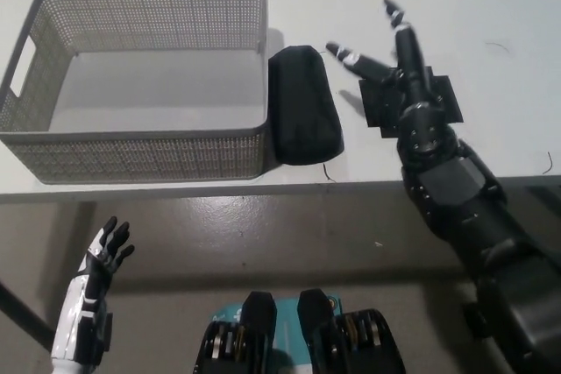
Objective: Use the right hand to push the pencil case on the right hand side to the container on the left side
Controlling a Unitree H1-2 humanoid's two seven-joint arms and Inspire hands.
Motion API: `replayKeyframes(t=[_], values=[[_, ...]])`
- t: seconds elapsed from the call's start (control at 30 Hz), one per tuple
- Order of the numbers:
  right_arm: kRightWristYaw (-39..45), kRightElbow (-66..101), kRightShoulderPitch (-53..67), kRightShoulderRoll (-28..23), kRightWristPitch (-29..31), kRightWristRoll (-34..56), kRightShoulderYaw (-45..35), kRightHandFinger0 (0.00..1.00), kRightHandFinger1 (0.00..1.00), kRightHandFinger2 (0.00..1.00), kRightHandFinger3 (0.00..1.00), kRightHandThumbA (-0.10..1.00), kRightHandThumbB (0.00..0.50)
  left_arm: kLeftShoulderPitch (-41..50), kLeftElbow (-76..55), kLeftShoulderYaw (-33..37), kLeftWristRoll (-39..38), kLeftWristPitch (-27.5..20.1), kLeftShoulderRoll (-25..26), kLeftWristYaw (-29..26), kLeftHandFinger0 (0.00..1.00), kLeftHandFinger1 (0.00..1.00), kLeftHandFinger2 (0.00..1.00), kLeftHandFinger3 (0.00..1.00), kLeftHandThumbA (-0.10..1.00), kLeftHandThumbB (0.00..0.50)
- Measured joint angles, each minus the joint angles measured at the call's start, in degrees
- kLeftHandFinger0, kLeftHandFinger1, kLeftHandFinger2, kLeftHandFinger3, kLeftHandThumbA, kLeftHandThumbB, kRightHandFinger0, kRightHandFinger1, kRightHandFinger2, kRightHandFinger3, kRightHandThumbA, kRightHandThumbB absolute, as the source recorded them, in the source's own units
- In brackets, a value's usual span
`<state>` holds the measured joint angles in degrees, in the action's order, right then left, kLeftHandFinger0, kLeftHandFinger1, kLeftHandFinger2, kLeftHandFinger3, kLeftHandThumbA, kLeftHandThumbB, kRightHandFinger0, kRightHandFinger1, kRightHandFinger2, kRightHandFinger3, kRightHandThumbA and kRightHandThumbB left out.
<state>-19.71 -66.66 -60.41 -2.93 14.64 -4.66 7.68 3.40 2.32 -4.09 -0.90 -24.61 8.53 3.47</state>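
While the right hand point(394, 63) hovers with fingers spread, the pencil case point(303, 116) lies just left of it, against the container point(140, 157); left hand point(103, 250) rests low, spread.

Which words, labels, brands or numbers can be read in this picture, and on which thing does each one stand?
None can be read.
Grey mesh basket: no text.
Black pencil case: no label visible.
Black patch on the white table: no writing.
Right hand and left hand: only white markings, no letters.

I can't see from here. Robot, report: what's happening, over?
Right hand open, off the pencil case. Case against basket. Left hand open, low.
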Motion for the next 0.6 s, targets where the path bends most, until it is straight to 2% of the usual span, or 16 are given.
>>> replayKeyframes(t=[0.03, 0.07, 0.13, 0.17, 0.2, 0.23, 0.27, 0.33, 0.37, 0.4, 0.5, 0.57, 0.6], values=[[0.62, 3.20, 1.19, 0.04, -0.17, 0.20, -0.51, 1.00, 1.00, 1.00, 1.00, 1.00, 0.486, -0.12, 0.02, 0.02, 0.00, 0.00, 0.00, 0.03, 1.00, 1.00, 1.00, 1.00, 1.00, 0.065], [1.18, 5.38, 2.03, 0.12, -0.41, 0.39, -0.76, 1.00, 1.00, 1.00, 1.00, 1.00, 0.436, -0.16, 0.02, 0.03, 0.02, 0.00, 0.00, 0.04, 1.00, 1.00, 1.00, 1.00, 1.00, 0.059], [2.17, 9.35, 3.75, 0.37, -1.10, 0.74, -1.12, 1.00, 1.00, 1.00, 1.00, 1.00, 0.417, -0.15, 0.04, 0.04, 0.04, 0.01, -0.01, 0.07, 1.00, 1.00, 1.00, 1.00, 1.00, 0.066], [2.76, 12.44, 5.24, 0.51, -1.66, 0.95, -1.22, 1.00, 1.00, 1.00, 1.00, 1.00, 0.382, -0.16, 0.10, 0.06, 0.04, 0.02, -0.02, 0.10, 1.00, 1.00, 1.00, 1.00, 1.00, 0.069], [2.97, 14.02, 6.07, 0.60, -1.89, 1.05, -1.23, 1.00, 1.00, 1.00, 1.00, 1.00, 0.382, -0.16, 0.14, 0.07, 0.04, 0.03, -0.02, 0.12, 1.00, 1.00, 1.00, 1.00, 1.00, 0.069], [3.24, 16.49, 7.50, 0.75, -2.21, 1.19, -1.23, 1.00, 1.00, 1.00, 1.00, 1.00, 0.342, -0.16, 0.17, 0.08, 0.04, 0.03, -0.02, 0.22, 1.00, 1.00, 1.00, 1.00, 1.00, 0.078], [3.52, 18.74, 8.88, 0.90, -2.46, 1.30, -1.22, 1.00, 1.00, 1.00, 1.00, 1.00, 0.355, -0.17, 0.19, 0.09, 0.03, 0.04, -0.02, 0.25, 1.00, 1.00, 1.00, 1.00, 1.00, 0.087], [3.95, 22.63, 11.53, 1.21, -2.73, 1.60, -1.18, 1.00, 1.00, 1.00, 1.00, 1.00, 0.350, -0.17, 0.22, 0.09, 0.02, 0.06, -0.04, 0.28, 1.00, 1.00, 1.00, 1.00, 1.00, 0.095], [4.37, 26.18, 14.19, 1.35, -2.88, 1.89, -1.10, 1.00, 1.00, 1.00, 1.00, 1.00, 0.334, -0.22, 0.24, 0.10, 0.02, 0.08, -0.08, 0.29, 1.00, 1.00, 1.00, 1.00, 1.00, 0.092], [4.58, 28.34, 15.92, 1.37, -2.91, 2.01, -1.05, 1.00, 1.00, 1.00, 1.00, 1.00, 0.339, -0.27, 0.25, 0.10, 0.02, 0.09, -0.10, 0.29, 1.00, 1.00, 1.00, 1.00, 1.00, 0.073], [5.29, 34.15, 21.30, 1.29, -2.97, 2.27, -0.91, 1.00, 1.00, 1.00, 1.00, 1.00, 0.339, -0.42, 0.27, 0.10, 0.04, 0.13, -0.08, 0.30, 1.00, 1.00, 1.00, 1.00, 1.00, 0.073], [5.79, 38.98, 26.45, 1.08, -2.97, 2.42, -0.74, 1.00, 1.00, 1.00, 1.00, 1.00, 0.278, -0.57, 0.27, 0.10, 0.04, 0.15, -0.05, 0.32, 1.00, 1.00, 1.00, 1.00, 1.00, 0.069], [6.02, 40.94, 28.70, 0.95, -2.97, 2.48, -0.69, 1.00, 1.00, 1.00, 1.00, 1.00, 0.277, -0.63, 0.27, 0.10, 0.04, 0.15, -0.05, 0.35, 1.00, 1.00, 1.00, 1.00, 1.00, 0.063]])
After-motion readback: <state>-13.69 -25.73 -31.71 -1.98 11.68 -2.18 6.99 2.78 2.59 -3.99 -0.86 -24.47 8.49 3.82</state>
